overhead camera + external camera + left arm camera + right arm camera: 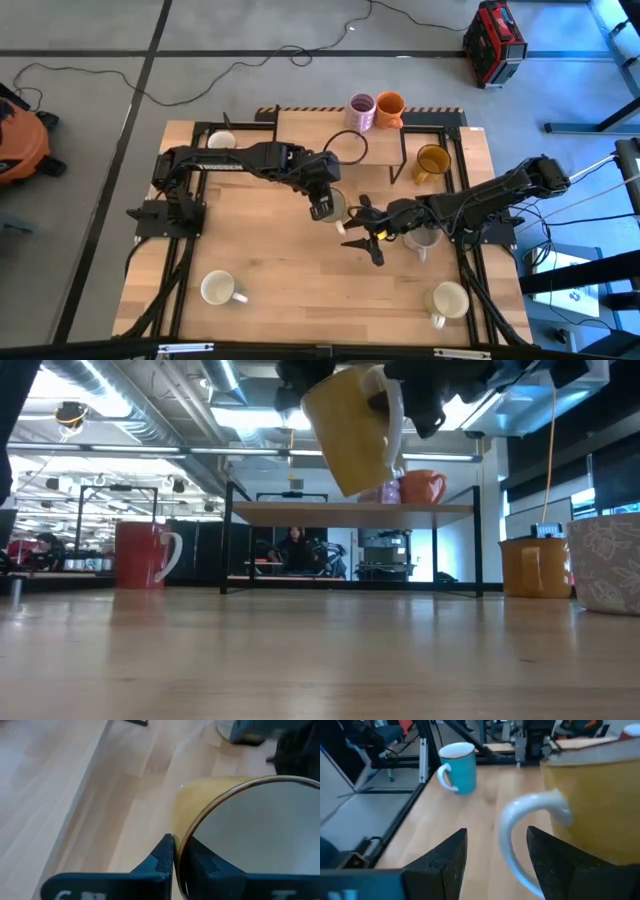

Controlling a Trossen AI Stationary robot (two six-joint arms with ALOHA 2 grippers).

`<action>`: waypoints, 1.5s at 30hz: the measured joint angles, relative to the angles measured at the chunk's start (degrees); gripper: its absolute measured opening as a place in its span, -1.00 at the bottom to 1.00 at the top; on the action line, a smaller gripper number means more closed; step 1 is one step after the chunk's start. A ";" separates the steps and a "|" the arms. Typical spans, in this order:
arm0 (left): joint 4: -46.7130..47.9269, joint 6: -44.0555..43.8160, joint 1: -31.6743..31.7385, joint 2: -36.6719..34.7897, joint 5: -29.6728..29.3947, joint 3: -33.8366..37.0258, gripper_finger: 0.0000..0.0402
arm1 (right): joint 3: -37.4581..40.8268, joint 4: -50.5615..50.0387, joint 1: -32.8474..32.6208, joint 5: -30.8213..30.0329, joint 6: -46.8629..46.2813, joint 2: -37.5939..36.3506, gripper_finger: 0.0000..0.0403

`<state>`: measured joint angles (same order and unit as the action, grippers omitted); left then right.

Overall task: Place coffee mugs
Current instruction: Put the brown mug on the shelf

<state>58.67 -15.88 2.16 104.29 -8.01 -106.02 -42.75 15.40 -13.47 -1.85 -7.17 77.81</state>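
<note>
- High view: the bench (260, 260) is pale wood, and a low shelf (330, 125) stands along its far edge.
- The left arm reaches from the left side to the middle of the bench. The right arm comes in from the right side to meet it.
- The left pincer (179, 846) is clenched on the rim of a yellow mug (350, 425). One finger (159, 862) is outside the wall and the other is inside the pale interior.
- In the low view, that mug hangs tilted, well above the bench, with its white handle (392, 420) turned to the right.
- The right pincer (497, 847) is spread wide and grasps nothing. The white handle lies in the gap between its fingers (447, 857), and no contact shows.
- A grey mug (422, 240) stands on the bench under the right arm.
- A purple mug (361, 110) and an orange mug (390, 108) stand side by side on the shelf.
- A mustard mug (432, 160) stands on the bench near the shelf's right leg.
- Two mugs stand near the front edge, a teal one on the left (218, 290) and a cream one on the right (447, 300).
- One more mug with a white inside (220, 140) stands at the far left corner.
</note>
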 joint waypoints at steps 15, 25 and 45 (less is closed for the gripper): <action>-3.52 1.02 1.47 -0.06 2.11 -0.02 -0.76 | -0.24 1.44 1.18 1.87 7.13 0.74 -0.88; 0.19 1.26 2.45 -5.29 1.81 -0.31 -0.58 | -1.47 -1.54 2.56 2.59 8.49 0.98 -0.97; -1.54 16.62 2.46 -40.00 -0.71 16.25 -0.57 | -11.38 7.12 21.68 10.63 7.28 1.83 -0.97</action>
<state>57.13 0.74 4.62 64.29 -8.72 -89.77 -54.13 22.52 8.21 8.78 0.11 79.63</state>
